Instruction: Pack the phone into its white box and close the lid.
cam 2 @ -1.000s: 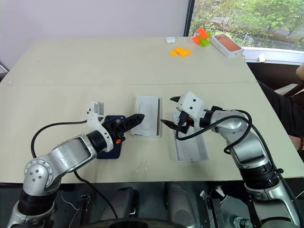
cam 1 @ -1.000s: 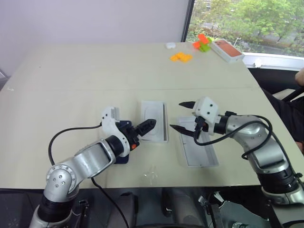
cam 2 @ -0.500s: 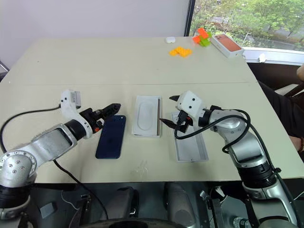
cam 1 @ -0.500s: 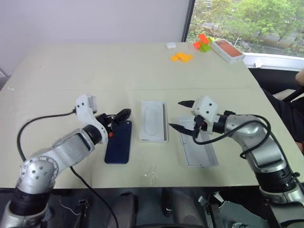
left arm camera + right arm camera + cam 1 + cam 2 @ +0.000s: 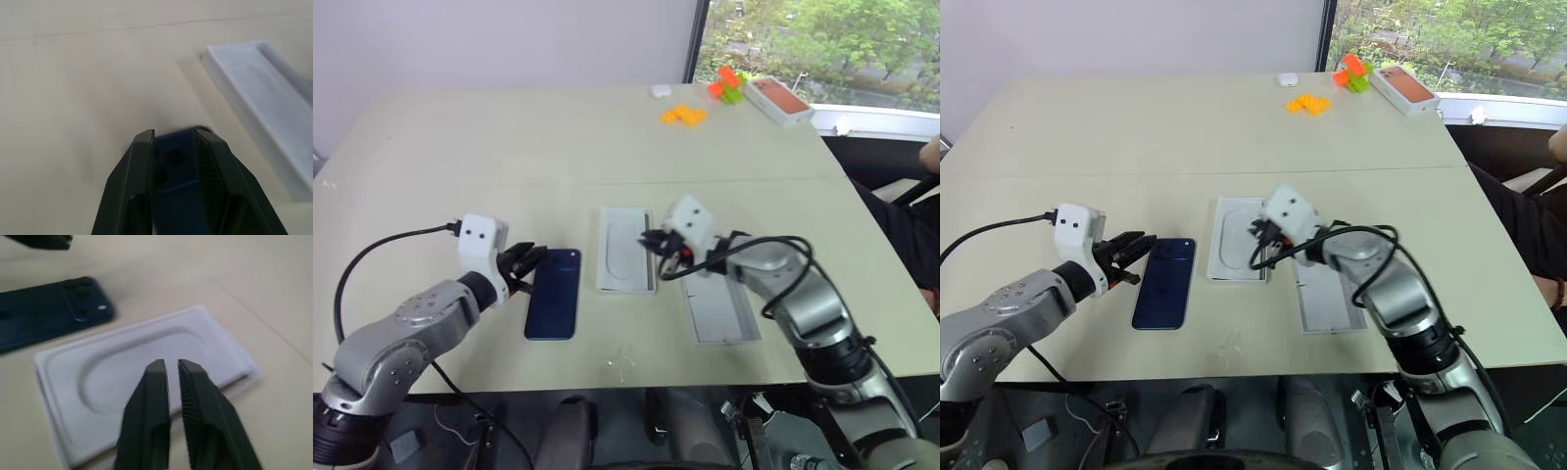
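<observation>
While the phone point(image 5: 555, 294) is lying flat on the worktop point(image 5: 509, 157), glossy navy back up and camera cluster at its far corner, the packing is sitting at its opening step: getting the phone off the surface and clearing its place in the box.

Left gripper point(image 5: 527, 260) is hovering at that camera corner; it is not clamping the phone. Right gripper point(image 5: 653, 245) is reaching over the near edge of the insert point(image 5: 625, 257), closed down to a thin slit and seemingly gripping nothing.

This insert is looking like a thin, matte white moulded sheet with a shallow rounded recess, and it appears to be resting in the box point(image 5: 247, 374), whose low rim is showing along one side. To its right the lid point(image 5: 720, 311) is lying open side up, a shallow, plain pale carton.

Judging from this, the next move is calling for the right gripper to work at the insert, while the phone stays lying on the worktop: a slick slab flat on a hard top is offering little to catch. The insert is probably needing to be lifted out or steadied before the phone is going in.
</observation>
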